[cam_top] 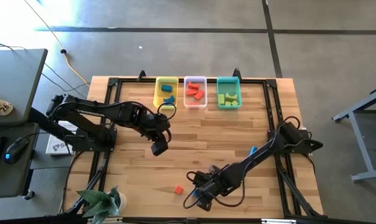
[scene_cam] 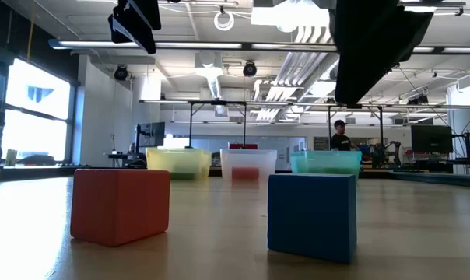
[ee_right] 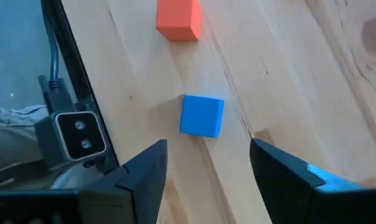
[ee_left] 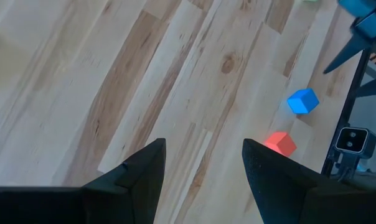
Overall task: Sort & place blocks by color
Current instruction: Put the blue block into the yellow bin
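Note:
Near the table's front edge a blue cube and a red-orange cube rest flat on the wood, a little apart. In the low view the red-orange cube stands left of the blue cube. My right gripper hangs open just above the blue cube, touching nothing, and partly hides it in the high view, where the red-orange cube shows beside that gripper. My left gripper waits open over the table's middle left. More blocks lie in the yellow tray, the clear tray and the teal tray.
The three trays stand side by side at the far edge. A black frame rail runs along the table's sides. A small camera sits on the front edge next to the cubes, and a potted plant at the near left corner.

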